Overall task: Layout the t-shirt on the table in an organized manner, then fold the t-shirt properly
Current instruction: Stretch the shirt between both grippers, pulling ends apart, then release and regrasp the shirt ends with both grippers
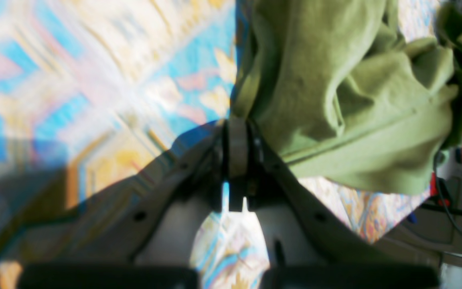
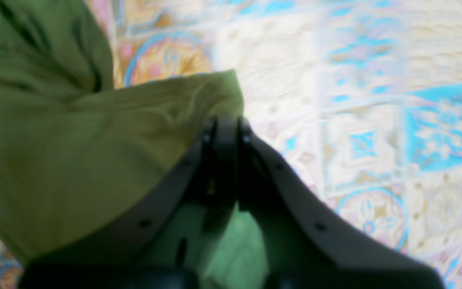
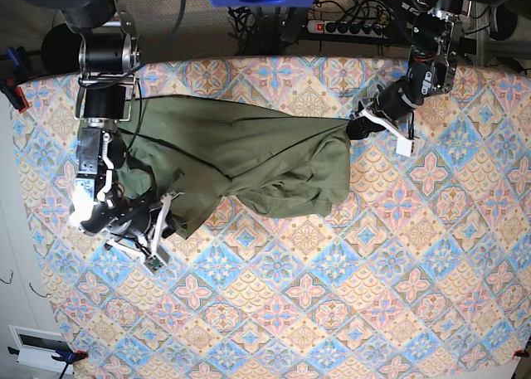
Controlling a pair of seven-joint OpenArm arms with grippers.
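Shirt bunched on table, stretched between arms. Left gripper and right gripper both clamped on edges. Risk: thin pinches slip under tension, shirt collapses into a heap.

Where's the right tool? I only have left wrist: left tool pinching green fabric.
Observer: The right tool is shut on an edge at the opposite end of the t-shirt.
Operator: Shirt laid flat?
Observer: No. In the base view it is bunched and wrinkled, strung between the two tools.
Operator: Any of it hanging off the table?
Observer: No. All of it lies on the table, in the far half, and the near half shows only patterned cloth.
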